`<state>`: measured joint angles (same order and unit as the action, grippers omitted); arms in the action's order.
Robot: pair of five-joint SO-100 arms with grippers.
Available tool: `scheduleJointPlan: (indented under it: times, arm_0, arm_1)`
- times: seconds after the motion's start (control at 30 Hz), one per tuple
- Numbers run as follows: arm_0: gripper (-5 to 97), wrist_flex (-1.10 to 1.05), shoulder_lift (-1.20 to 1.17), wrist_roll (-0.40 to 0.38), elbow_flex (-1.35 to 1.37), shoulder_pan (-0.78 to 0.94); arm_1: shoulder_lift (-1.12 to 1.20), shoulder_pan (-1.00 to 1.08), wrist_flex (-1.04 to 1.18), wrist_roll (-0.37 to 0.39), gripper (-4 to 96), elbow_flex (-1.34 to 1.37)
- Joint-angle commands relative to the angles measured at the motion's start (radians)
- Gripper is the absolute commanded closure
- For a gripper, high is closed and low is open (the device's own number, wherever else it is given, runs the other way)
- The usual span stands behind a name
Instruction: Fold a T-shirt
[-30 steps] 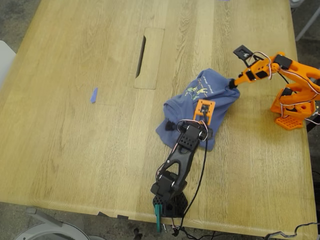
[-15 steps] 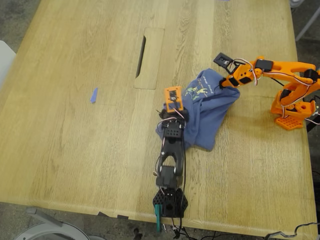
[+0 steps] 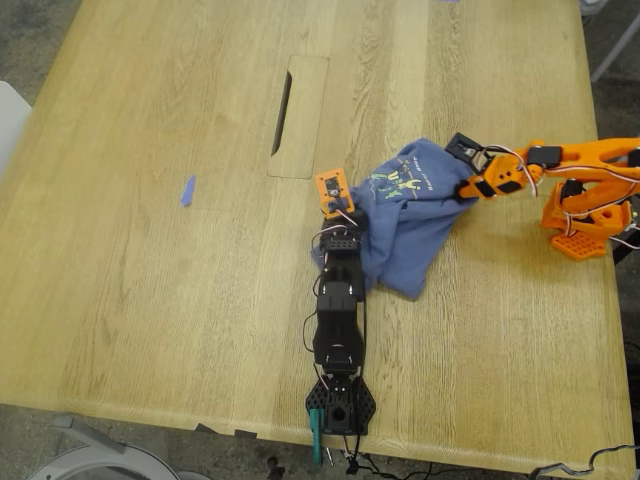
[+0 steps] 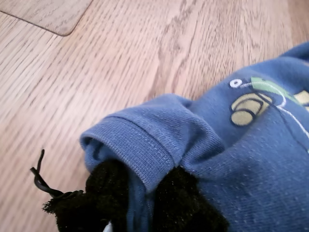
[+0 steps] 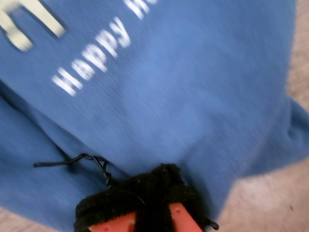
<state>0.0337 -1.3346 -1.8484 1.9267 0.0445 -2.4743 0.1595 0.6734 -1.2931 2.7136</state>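
The blue-purple T-shirt lies bunched on the wooden table, right of centre in the exterior view, with its green-and-yellow print facing up. My first gripper, on the black arm, is shut on a ribbed edge of the T-shirt at the heap's left side in the exterior view; cloth shows between its black padded fingers. My second gripper, on the orange arm, is shut on the cloth at the heap's right side. Pale lettering on the T-shirt fills the second wrist view above the second gripper.
A rectangular inset panel with a dark slot sits in the table beyond the shirt. A small blue scrap lies toward the exterior view's left. The black arm's base stands at the near edge, the orange arm's base at the exterior view's right.
The black arm swung toward the exterior view's left, drawing the shirt's edge with it and stretching out. The orange arm reached left over the shirt, then drew back right and lower.
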Motion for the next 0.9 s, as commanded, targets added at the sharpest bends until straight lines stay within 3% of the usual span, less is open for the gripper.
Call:
scheduleJointPlan:
  times: [0.0, 0.2, 0.37, 0.67, 0.87]
  arm_0:
    - [80, -0.023, 0.017, -0.005, -0.087, 0.092]
    - [80, 0.005, -0.026, -0.006, -0.061, 0.249]
    - [80, 0.101, -0.161, -0.008, -0.014, 0.291]
    - [79, 0.430, -0.437, -0.008, -0.044, 0.077]
    - [79, 0.505, -0.390, -0.005, -0.242, -0.083]
  arm_1:
    - [-0.124, 0.032, 0.051, 0.008, 91.3, 0.063]
    - [-0.348, 0.104, 0.216, 0.002, 91.3, 0.137]
    - [-0.347, 0.160, 0.305, -0.003, 91.3, 0.028]
    - [-0.098, 0.215, 0.431, -0.023, 91.3, -0.417]
    - [0.183, 0.167, 0.379, -0.038, 91.3, -0.721]
